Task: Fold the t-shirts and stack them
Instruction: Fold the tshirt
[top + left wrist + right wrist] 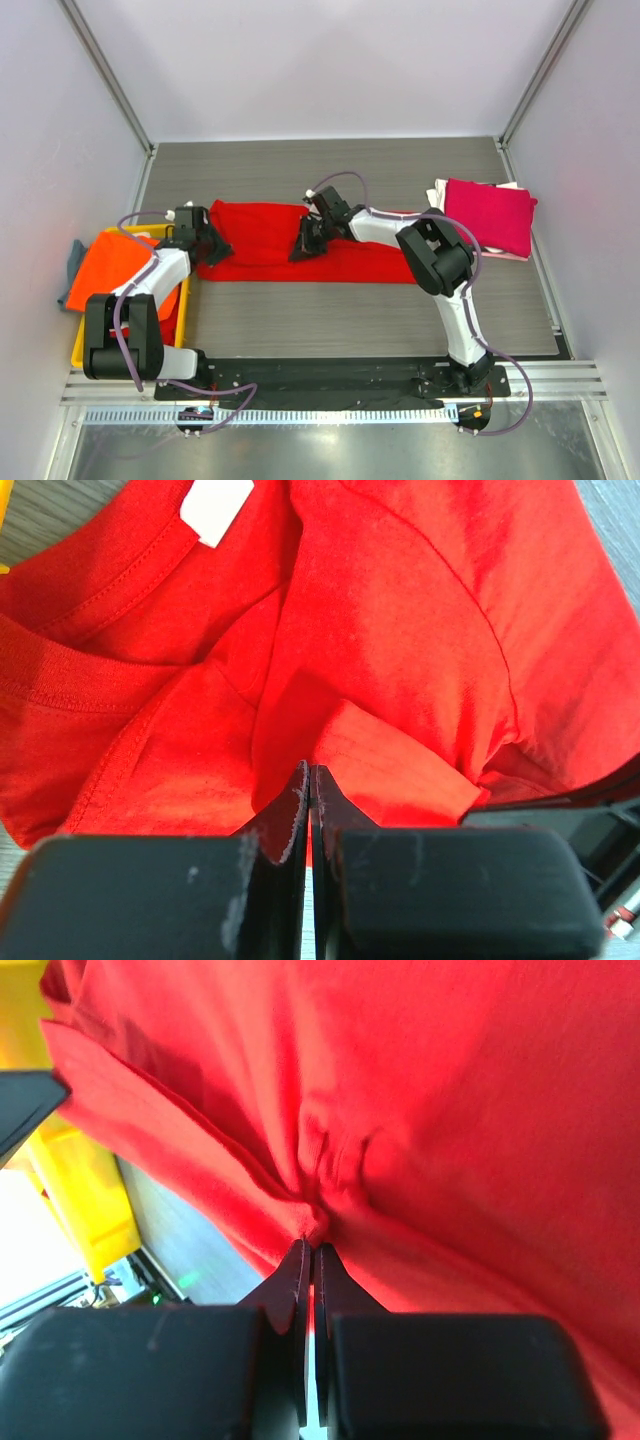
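At the left edge of the table (pixel 350 320), a yellow crate (pixel 82 352) holds an orange t-shirt (pixel 115 265). Just beside it, the left gripper (pixel 212 243) is at the left end of the red t-shirt (pixel 260 235), which lies spread along the middle of the table. Its jaws are fully closed and empty, just above the cloth near the sleeve. The right gripper (pixel 303 245), near the shirt's middle, is closed tight on a bunch of red cloth. By the right edge lies a folded magenta t-shirt (pixel 490 215) on a paler one.

I judge that a fold of the red shirt is starting. The next move needs both grippers to open and close again for a new grip, so that no cloth slips.

The left wrist view shows the collar and white label (pixel 215 505), and the right wrist view shows wrinkles running into the jaws. Only the top view shows the stack.
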Robot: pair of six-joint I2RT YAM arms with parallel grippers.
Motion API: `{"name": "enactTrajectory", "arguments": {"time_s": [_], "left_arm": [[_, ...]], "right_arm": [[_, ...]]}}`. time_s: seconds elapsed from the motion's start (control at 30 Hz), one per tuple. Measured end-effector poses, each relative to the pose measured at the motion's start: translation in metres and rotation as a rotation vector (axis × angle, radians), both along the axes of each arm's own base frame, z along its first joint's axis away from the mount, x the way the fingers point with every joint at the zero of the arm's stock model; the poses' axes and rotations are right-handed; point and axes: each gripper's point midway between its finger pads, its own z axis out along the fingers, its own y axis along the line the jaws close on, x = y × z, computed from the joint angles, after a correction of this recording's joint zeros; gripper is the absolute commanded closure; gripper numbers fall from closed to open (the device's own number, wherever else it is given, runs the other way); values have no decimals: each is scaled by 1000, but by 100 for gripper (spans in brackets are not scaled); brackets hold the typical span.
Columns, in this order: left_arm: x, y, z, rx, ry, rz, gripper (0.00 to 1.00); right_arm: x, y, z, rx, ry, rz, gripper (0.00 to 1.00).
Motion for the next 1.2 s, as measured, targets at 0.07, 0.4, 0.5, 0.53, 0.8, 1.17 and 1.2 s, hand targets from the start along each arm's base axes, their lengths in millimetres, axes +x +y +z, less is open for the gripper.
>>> {"name": "enactTrajectory", "arguments": {"time_s": [0.07,0.4,0.5,0.53,0.8,1.17,1.2], "left_arm": [[-1,0,-1,1,3,-1,100],[-15,0,-14,3,39,-2,100],[-18,0,-18,3,48,-3,100],[-19,0,-19,3,52,-3,100],[-21,2,-25,9,63,1,90],[-21,3,11,42,-78,11,66],[-20,3,18,40,-101,13,69]], "right_arm": [[-3,-1,4,8,2,-1,99],[-8,-2,12,33,5,1,99],[-10,-3,10,32,10,1,99],[-11,-3,9,30,15,0,99],[-21,-4,0,15,38,-1,72],[-15,-11,23,-9,-48,-17,74],[-15,-11,26,-8,-58,-16,82]]}}
